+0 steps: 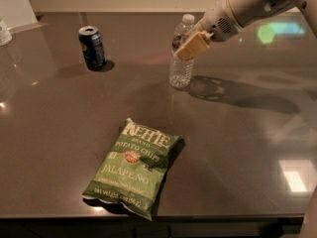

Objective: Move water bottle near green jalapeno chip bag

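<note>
The water bottle (pixel 179 74) stands upright on the dark table at the back middle; it is clear and ribbed with a white cap. My gripper (pixel 191 45) comes in from the upper right on a white arm, and its beige tip overlaps the bottle's upper middle, over the label band. The green jalapeno chip bag (pixel 133 165) lies flat near the table's front edge, well in front of the bottle and slightly to its left.
A dark soda can (pixel 92 47) stands at the back left, to the left of the bottle. A small white object (pixel 4 31) sits at the far left edge. The glossy dark table (pixel 237 148) ends just in front of the chip bag.
</note>
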Robot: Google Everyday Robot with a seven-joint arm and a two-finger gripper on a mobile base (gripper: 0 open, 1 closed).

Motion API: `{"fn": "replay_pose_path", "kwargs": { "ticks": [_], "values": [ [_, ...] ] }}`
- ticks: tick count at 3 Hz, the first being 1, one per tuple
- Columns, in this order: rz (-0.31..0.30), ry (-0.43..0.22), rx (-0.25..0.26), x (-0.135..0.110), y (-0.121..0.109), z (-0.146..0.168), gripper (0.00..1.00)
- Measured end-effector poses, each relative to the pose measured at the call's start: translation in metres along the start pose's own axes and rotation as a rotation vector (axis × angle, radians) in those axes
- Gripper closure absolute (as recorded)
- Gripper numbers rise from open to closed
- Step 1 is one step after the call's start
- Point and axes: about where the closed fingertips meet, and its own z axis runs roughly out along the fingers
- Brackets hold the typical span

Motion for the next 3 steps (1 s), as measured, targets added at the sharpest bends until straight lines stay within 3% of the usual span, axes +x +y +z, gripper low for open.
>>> {"fn": "replay_pose_path", "kwargs": {
  "ticks": [1, 2, 3],
  "values": [
    [-0.019, -0.015, -0.03, -0.008, 0.017, -0.01, 0.88],
    [-0.046, -0.019, -0.073, -0.014, 0.041, -0.019, 1.0],
    [-0.06, -0.009, -0.129, -0.012, 0.067, -0.021, 1.0]
  ]
}}
